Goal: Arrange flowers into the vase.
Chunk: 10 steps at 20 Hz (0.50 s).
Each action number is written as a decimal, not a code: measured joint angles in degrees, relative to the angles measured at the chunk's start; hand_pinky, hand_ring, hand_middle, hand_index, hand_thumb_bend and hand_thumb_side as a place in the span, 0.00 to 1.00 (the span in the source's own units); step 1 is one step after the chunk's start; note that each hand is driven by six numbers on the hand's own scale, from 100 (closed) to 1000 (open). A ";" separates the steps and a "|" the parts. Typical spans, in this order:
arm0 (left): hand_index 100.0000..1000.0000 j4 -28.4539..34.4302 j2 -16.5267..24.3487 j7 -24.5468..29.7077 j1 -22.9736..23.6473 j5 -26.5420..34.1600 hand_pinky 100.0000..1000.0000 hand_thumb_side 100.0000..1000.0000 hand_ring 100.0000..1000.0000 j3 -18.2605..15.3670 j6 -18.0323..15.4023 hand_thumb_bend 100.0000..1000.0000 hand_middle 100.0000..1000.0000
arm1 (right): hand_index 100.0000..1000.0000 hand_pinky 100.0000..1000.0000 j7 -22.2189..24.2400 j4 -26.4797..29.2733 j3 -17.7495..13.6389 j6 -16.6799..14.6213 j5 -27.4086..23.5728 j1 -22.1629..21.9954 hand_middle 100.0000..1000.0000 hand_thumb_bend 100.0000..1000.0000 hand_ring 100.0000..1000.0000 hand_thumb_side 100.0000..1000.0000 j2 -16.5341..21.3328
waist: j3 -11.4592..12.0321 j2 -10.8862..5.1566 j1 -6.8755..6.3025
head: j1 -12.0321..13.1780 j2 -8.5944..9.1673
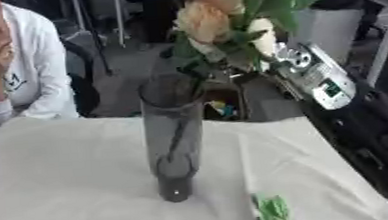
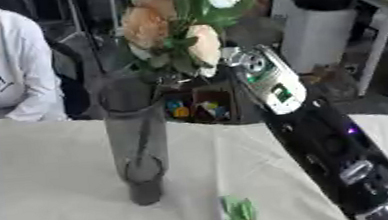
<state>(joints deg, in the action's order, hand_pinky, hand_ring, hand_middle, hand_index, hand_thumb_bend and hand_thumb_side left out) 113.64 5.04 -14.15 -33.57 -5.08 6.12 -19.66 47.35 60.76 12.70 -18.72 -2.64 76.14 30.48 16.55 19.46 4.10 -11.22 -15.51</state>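
- My right hand [image 2: 233, 61] holds a bunch of peach and cream flowers [image 2: 169, 29] above the rim of the tall smoky glass vase [image 2: 136, 137]; its fingers' hold is hidden by leaves.
- The vase stands upright on the white tablecloth [image 1: 56, 194].
- A green leaf sprig [image 1: 273, 213] lies nearby.

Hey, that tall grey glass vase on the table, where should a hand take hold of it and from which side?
Judging from its pose, grip the vase around its straight middle wall, coming in level from the left. It stands upright as a tall narrow cylinder, so fingers can wrap it. The flowers fill the rim and the right arm crowds the right side, so avoid both.
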 measured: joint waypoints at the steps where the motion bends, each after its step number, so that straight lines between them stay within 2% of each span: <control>1: 0.96 0.00 0.00 0.00 0.00 0.00 0.76 1.00 0.87 0.00 0.00 0.00 0.84 | 1.00 0.95 0.08 -0.07 0.00 0.08 0.00 0.01 1.00 0.20 1.00 0.84 0.00 | 0.00 0.00 0.04 | 0.00 0.00; 10: 0.96 0.00 0.00 0.01 0.00 0.00 0.76 1.00 0.87 0.00 0.01 0.00 0.84 | 1.00 0.95 0.41 -1.73 0.40 0.41 0.11 0.45 1.00 0.24 1.00 0.91 0.00 | -0.03 0.00 0.06 | -0.01 0.00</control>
<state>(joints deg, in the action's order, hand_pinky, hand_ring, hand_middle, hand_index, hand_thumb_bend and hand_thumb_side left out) 113.64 5.04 -14.14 -33.57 -5.08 6.12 -19.65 47.76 59.02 13.10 -18.31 -2.53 76.58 30.48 16.52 19.46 4.15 -11.23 -15.51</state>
